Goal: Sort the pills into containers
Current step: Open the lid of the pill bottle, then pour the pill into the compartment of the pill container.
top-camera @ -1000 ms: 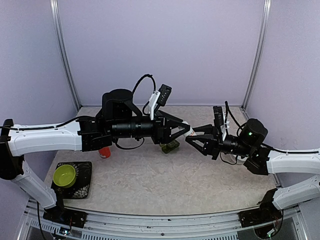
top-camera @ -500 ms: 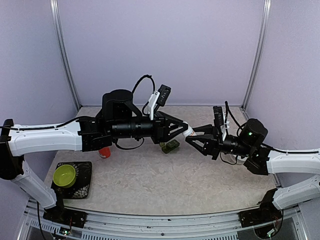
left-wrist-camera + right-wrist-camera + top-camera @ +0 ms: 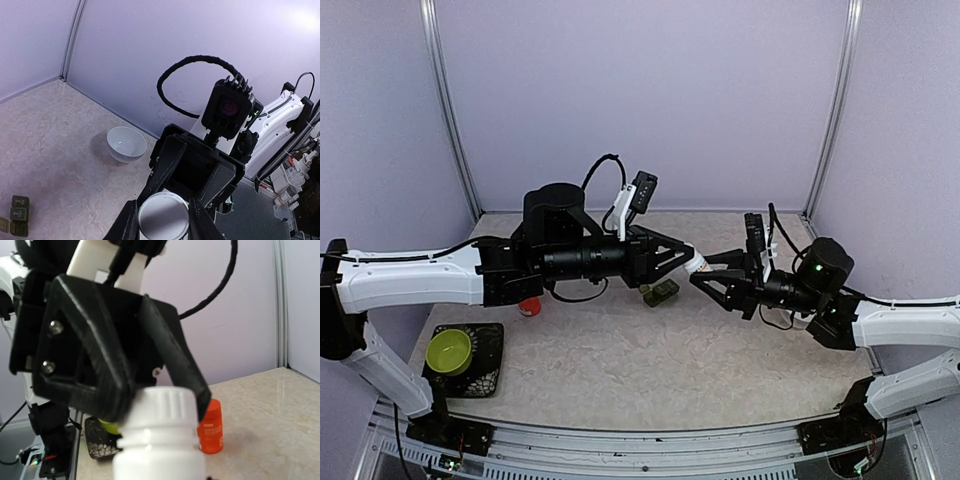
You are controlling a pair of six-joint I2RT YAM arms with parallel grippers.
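Note:
Above the table's middle, a small white bottle (image 3: 699, 265) hangs between my two grippers. The right gripper (image 3: 707, 277) is shut on the bottle's body. My left gripper (image 3: 162, 219) has come in from the opposite side, and its black fingers (image 3: 192, 385) press on both sides of the ribbed white cap (image 3: 162, 402). The containers, a short row of dark green cells (image 3: 662, 292), lie on the table just under the left gripper, and they show at the lower left of the left wrist view (image 3: 17, 216). No pills show in any view.
A white bowl (image 3: 126, 144) sits near the right wall. An orange bottle (image 3: 529, 306) stands under the left arm. A lime-green bowl (image 3: 449, 349) rests on a black mesh tray (image 3: 488, 368) at the front left corner.
My left gripper's fingers have narrowed onto the bottle's cap, from wide apart a second ago. The right gripper has kept its hold, almost still.

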